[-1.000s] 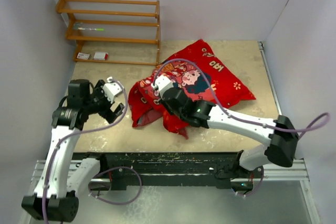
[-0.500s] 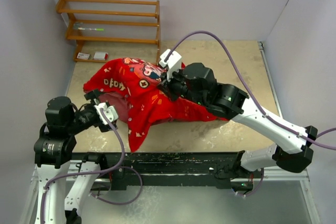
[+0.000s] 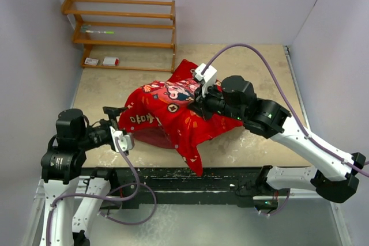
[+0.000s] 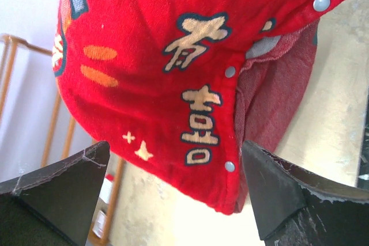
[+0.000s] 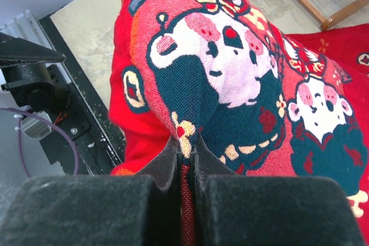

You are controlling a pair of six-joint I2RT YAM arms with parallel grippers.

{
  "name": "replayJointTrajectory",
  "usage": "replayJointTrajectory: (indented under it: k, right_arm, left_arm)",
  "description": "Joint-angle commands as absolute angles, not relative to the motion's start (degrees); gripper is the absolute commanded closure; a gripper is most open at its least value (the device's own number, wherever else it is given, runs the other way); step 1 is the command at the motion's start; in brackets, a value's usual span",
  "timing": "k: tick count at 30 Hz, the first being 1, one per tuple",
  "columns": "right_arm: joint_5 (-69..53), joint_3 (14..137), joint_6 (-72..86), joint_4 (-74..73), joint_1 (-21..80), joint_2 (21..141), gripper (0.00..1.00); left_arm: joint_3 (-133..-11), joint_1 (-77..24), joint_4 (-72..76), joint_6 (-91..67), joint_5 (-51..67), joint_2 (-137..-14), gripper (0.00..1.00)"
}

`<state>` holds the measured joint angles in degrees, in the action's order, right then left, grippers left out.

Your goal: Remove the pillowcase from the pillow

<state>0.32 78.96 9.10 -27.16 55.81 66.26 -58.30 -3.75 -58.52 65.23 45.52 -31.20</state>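
The red pillowcase [image 3: 173, 108] with cartoon faces lies bunched in the middle of the table, one flap hanging toward the front edge. My right gripper [image 3: 200, 97] is shut on a fold of its printed top, and in the right wrist view the fabric [image 5: 230, 73] is pinched between the pads [image 5: 173, 159]. My left gripper [image 3: 122, 125] is open at the pillowcase's left end. In the left wrist view the snap-buttoned open edge [image 4: 230, 119] and paler inside [image 4: 277, 84] hang between the spread fingers [image 4: 282, 194]. The pillow does not show in any view.
A wooden shelf rack [image 3: 121, 27] stands at the back left with small boxes [image 3: 109, 61] under it and a thin green-tipped stick [image 3: 98, 29] on a shelf. White walls close in the table. A dark rail [image 3: 190, 176] runs along the front edge.
My right gripper has lifted the pillowcase, swung it left, then pulled it back right. My left arm has risen toward the front left, and its open gripper now sits at the pillowcase's left edge.
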Motion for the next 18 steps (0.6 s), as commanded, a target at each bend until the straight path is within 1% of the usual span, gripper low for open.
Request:
replayJointTrajectory:
  k: [1, 3, 5, 7, 9, 11, 12, 15, 18]
  right_arm:
    - [-3.44, 83.63, 10.56, -18.9, 55.32, 63.89, 1.0]
    - [-4.29, 84.72, 10.64, -18.79, 54.86, 64.1, 1.0]
    - [-4.82, 85.71, 10.86, -18.64, 54.47, 64.43, 1.0]
    - [-4.98, 86.61, 10.96, -18.55, 54.09, 64.75, 1.0]
    - [-5.37, 87.27, 11.09, -18.26, 53.69, 64.94, 1.0]
    - [-6.04, 87.72, 11.35, -17.76, 53.4, 65.03, 1.0]
    - [-6.51, 87.91, 11.54, -17.49, 53.24, 65.04, 1.0]
    - [-7.92, 88.92, 12.09, -17.07, 52.84, 65.36, 1.0]
    - [-8.91, 89.78, 12.34, -16.81, 52.75, 65.61, 1.0]
  left_arm:
    - [-57.15, -3.43, -56.74, 75.01, 52.93, -30.61, 0.01]
    - [-55.46, -3.46, -59.79, 81.53, 54.59, -29.84, 0.01]
    - [-52.56, -3.43, -58.91, 82.66, 54.74, -28.21, 0.01]
    - [-49.79, -3.43, -60.85, 87.79, 53.94, -26.77, 0.01]
    - [-47.11, -3.45, -61.19, 90.33, 53.15, -25.49, 0.08]
    - [-44.9, -3.43, -58.29, 88.65, 53.12, -24.84, 0.14]
    - [-43.89, -3.45, -55.82, 87.17, 53.09, -24.84, 0.16]
    - [-41.42, -3.45, -48.41, 82.19, 52.72, -25.37, 0.15]
    - [-40.44, -3.43, -44.98, 81.06, 52.52, -26.96, 0.17]
